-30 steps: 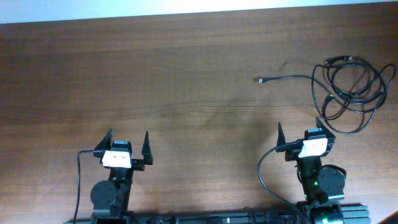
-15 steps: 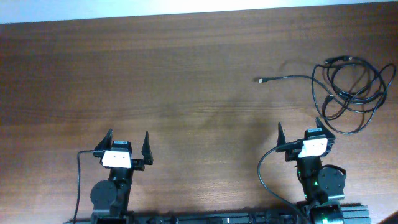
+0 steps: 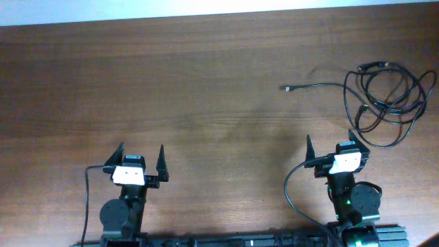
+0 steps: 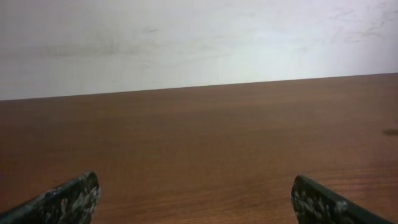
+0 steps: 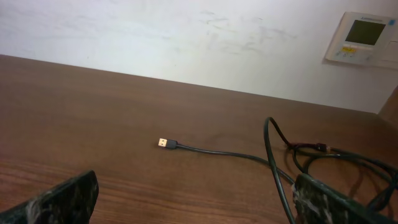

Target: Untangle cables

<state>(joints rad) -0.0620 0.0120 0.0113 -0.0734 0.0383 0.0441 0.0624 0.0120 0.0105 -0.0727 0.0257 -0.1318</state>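
Note:
The cables (image 3: 387,96) lie as a tangle of thin black loops at the far right of the wooden table. One strand runs left to a small plug (image 3: 288,88). In the right wrist view the plug (image 5: 163,143) lies ahead and the loops (image 5: 323,163) spread to the right. My right gripper (image 3: 330,152) is open and empty, just in front of the tangle's near edge. My left gripper (image 3: 141,159) is open and empty at the near left, far from the cables. The left wrist view shows only bare wood between its fingers (image 4: 196,199).
The wooden table (image 3: 206,82) ends at a white wall at the back. A white wall panel with a small screen (image 5: 365,37) hangs at the upper right in the right wrist view. Thicker black arm wires (image 3: 295,189) loop beside each arm base.

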